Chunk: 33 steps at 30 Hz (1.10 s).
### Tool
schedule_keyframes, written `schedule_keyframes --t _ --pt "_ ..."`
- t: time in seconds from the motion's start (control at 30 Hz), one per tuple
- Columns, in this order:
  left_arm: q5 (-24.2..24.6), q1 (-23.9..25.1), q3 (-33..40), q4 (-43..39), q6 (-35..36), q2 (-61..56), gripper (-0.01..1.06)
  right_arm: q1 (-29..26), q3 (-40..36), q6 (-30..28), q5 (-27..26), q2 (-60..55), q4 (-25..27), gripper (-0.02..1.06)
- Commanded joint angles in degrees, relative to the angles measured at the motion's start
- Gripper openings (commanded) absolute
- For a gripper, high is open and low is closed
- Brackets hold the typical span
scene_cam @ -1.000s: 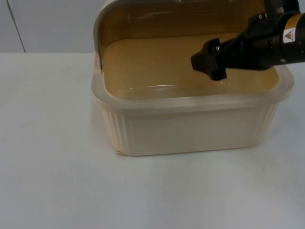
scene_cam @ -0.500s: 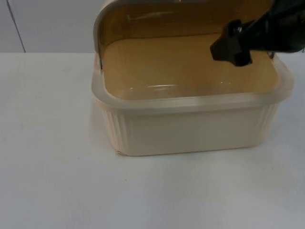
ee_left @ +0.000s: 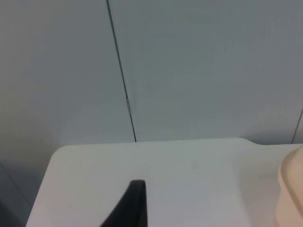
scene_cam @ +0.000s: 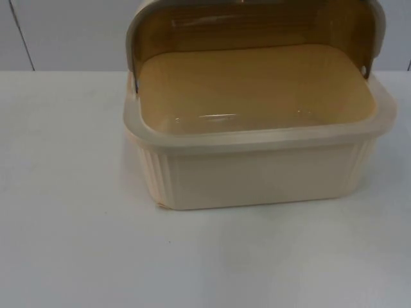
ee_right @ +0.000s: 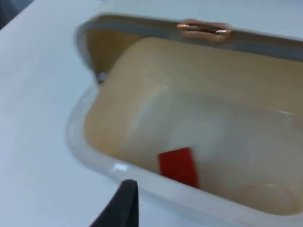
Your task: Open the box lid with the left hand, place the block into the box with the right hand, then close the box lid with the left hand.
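Jaws of both grippers impossible to judge, white table (scene_cam: 70, 244) against grey wall (ee_left: 199, 66), cream box (scene_cam: 257, 173) at the far middle, lid (scene_cam: 250, 19) raised behind it, red block (ee_right: 179, 166) lying inside the box, left gripper (ee_left: 135, 203) waiting over the table's far left corner, right gripper (ee_right: 124, 204) above the box's near rim.

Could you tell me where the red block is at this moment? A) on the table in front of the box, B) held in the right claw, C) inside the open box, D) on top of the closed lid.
C: the right wrist view shows the red block lying on the floor of the box, whose lid is raised.
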<state>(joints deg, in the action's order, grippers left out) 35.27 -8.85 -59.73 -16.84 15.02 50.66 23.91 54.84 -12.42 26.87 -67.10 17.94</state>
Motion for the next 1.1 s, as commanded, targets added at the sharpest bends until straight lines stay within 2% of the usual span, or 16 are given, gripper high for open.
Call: schedule_keyframes --t 0.0,0.03,0.07,0.13,0.23,0.33,0.4,0.47,0.9,1.0,1.07 --pt "-0.21 0.18 0.13 -0.29 0.28 -0.30 1.04 -3.38 0.27 -2.03 0.39 2.03 1.19 1.05" --pt "-0.21 0.18 0.13 -0.29 0.28 -0.30 1.04 -8.70 0.27 -2.03 0.09 3.90 -0.19 1.05" --pt "-0.21 0.18 0.13 -0.29 0.28 -0.30 1.04 -8.70 0.27 -2.03 0.09 3.90 -0.19 1.05" --pt "-0.05 0.18 0.13 -0.29 0.28 -0.30 1.04 -15.88 0.27 -1.82 0.79 5.65 -2.38 1.05" --pt "-0.09 0.18 0.13 -0.06 0.28 -0.30 1.04 -25.34 0.27 -1.11 -0.92 8.63 -2.52 1.05" --pt "-0.09 0.18 0.13 -0.06 0.28 -0.30 1.04 -28.59 0.27 -1.11 -2.85 9.67 -3.60 1.05" --pt "-0.09 0.18 0.13 -0.06 0.28 -0.30 1.04 -30.87 0.27 -0.92 -4.23 10.24 -7.48 1.05" --pt "-0.09 0.18 0.13 -0.06 0.28 -0.30 1.04 -31.21 0.27 1.68 -5.05 10.24 -11.17 1.05" --pt "-0.22 -1.75 0.13 -0.67 0.28 -0.30 1.04 -30.46 0.27 3.14 -2.69 9.33 -13.48 1.05" --pt "-0.11 -1.76 0.13 -0.56 0.92 -0.30 1.04 -27.80 0.27 2.98 -1.36 9.33 -19.21 1.05" --pt "-0.11 -1.76 0.13 -0.56 1.61 -0.30 1.04 -26.86 0.27 2.98 -1.36 9.33 -19.72 1.05"
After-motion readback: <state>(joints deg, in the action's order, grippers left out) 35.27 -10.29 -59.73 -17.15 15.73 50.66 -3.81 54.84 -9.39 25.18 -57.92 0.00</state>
